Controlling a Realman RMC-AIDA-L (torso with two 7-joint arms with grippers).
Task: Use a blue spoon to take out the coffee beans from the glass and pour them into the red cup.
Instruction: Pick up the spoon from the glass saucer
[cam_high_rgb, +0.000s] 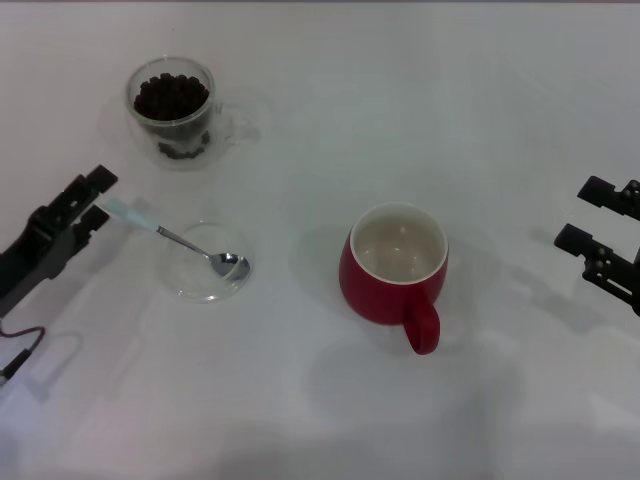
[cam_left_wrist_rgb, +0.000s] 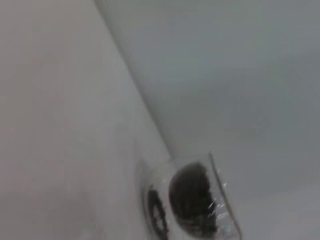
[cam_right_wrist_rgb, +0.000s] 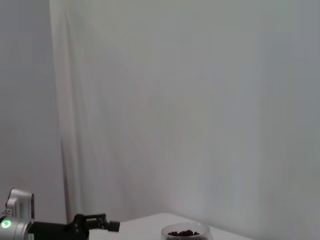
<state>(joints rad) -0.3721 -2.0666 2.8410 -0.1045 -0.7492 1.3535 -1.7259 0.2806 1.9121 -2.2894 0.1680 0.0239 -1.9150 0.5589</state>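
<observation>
Blue spoon (cam_high_rgb: 175, 240) left of centre: pale handle tip between fingers of left tool (cam_high_rgb: 97, 203), tool wide open; shiny metal bowl resting in flat clear saucer (cam_high_rgb: 190, 283). Glass (cam_high_rgb: 178, 115) upper left, double-walled, heaped with dark coffee beans (cam_high_rgb: 171, 97). Red cup (cam_high_rgb: 394, 272) centre, rounded, glossy, white inside, loop handle toward lower edge. Right tool (cam_high_rgb: 592, 217) at right edge, partly open, well apart. White counter (cam_high_rgb: 500, 120) bare between vessels.
</observation>
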